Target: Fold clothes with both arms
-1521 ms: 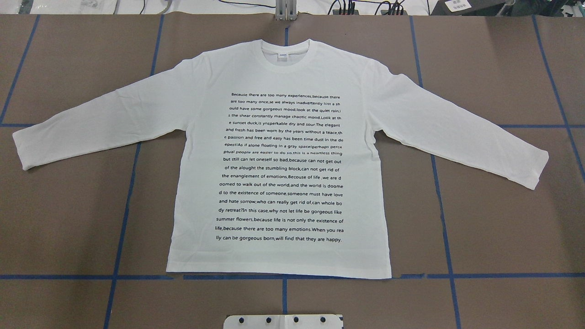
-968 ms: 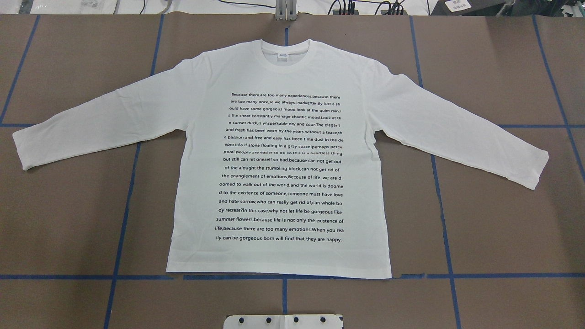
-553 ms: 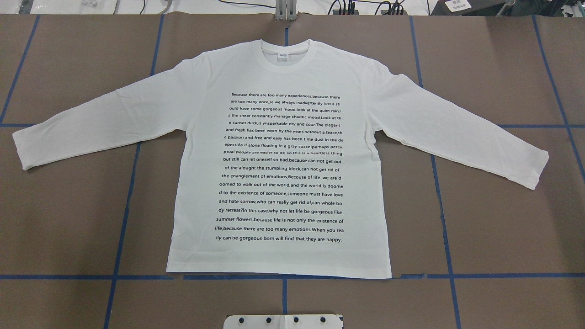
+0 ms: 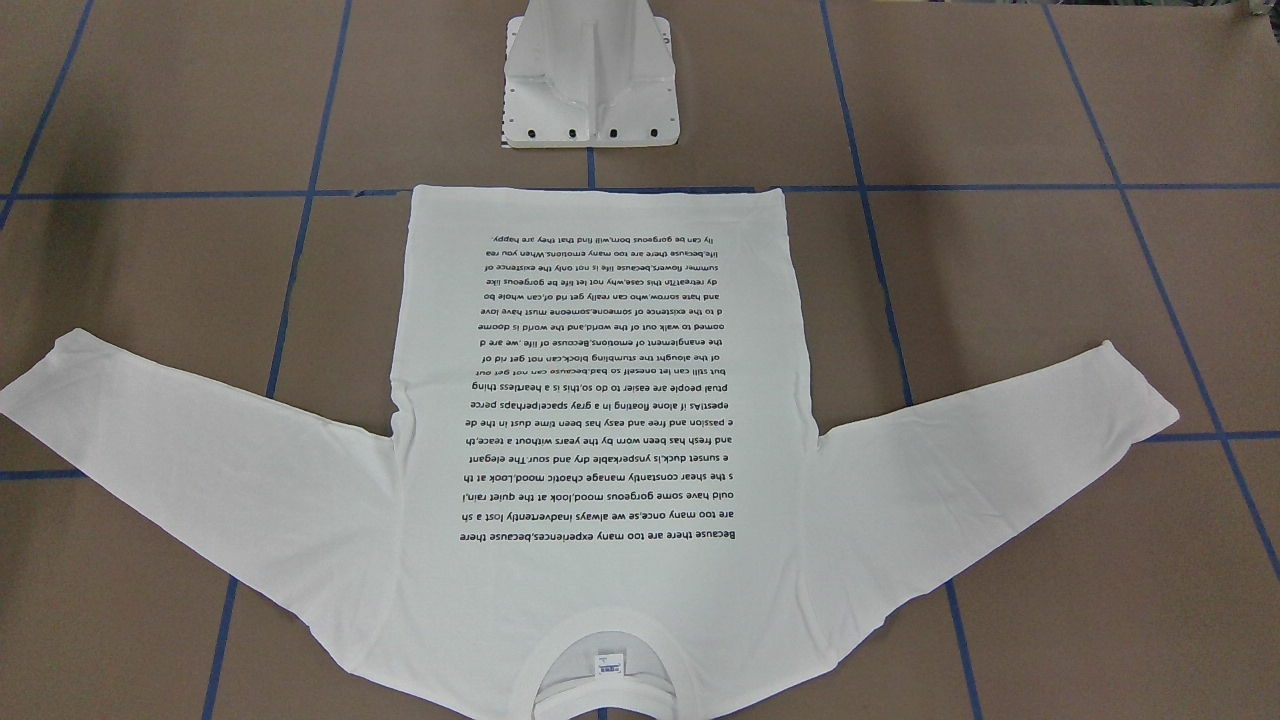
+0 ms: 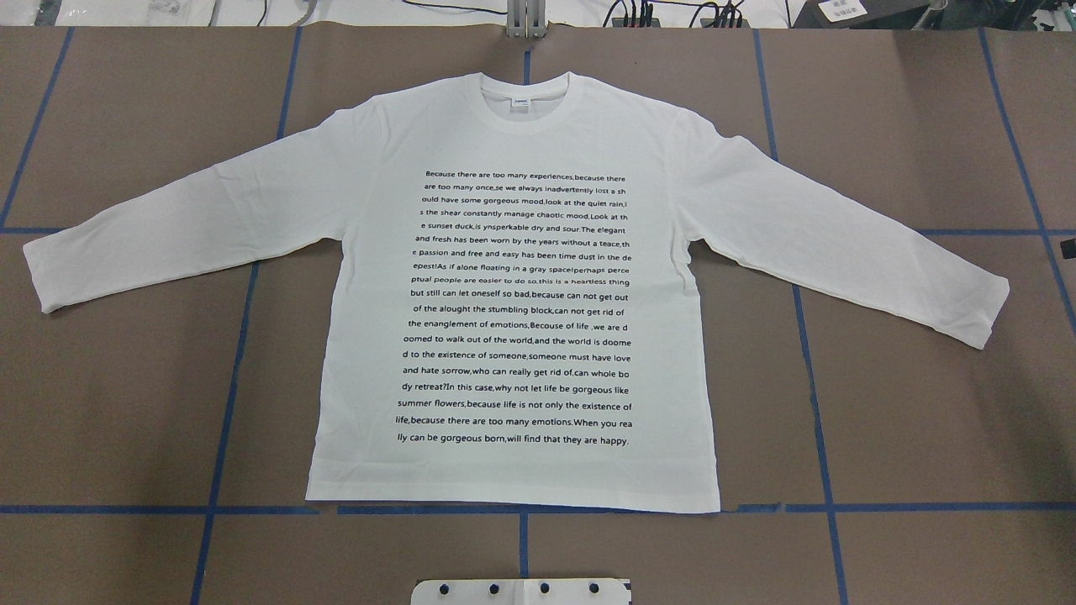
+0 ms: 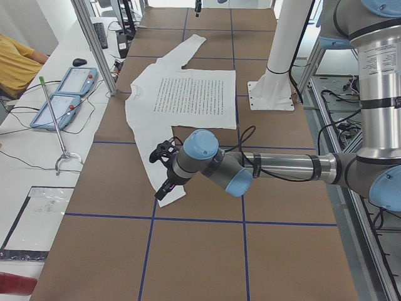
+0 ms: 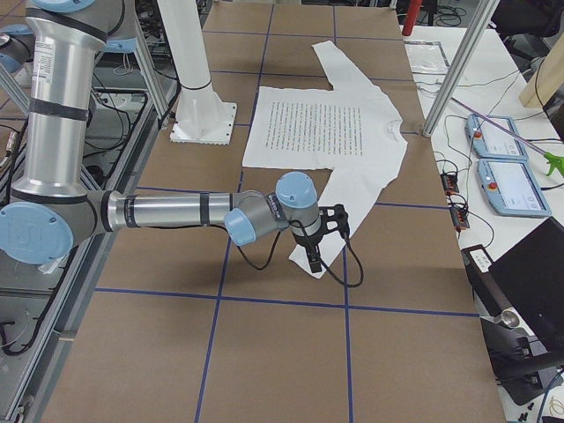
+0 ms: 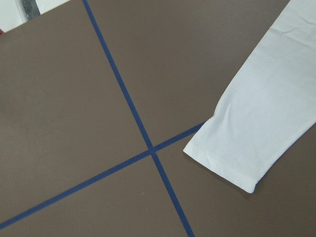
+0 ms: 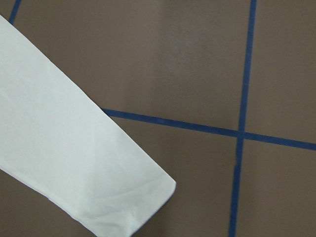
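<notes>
Overhead, the T-shirt [image 5: 513, 294] lies flat on the table [image 5: 126, 403], sleeves spread; in the left-end view, the left gripper [image 6: 165, 185] hangs by the left cuff [image 6: 172, 197], and I cannot tell if it is open or clenched; in the right-end view, the right gripper [image 7: 315, 256] hangs by the right cuff [image 7: 300, 249], likewise. Best pinch both cuff layers squarely.

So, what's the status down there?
Left gripper, right gripper above shirt sleeve ends; open or shut unclear. Shirt flat, unfolded. Base apart from hem.
</notes>
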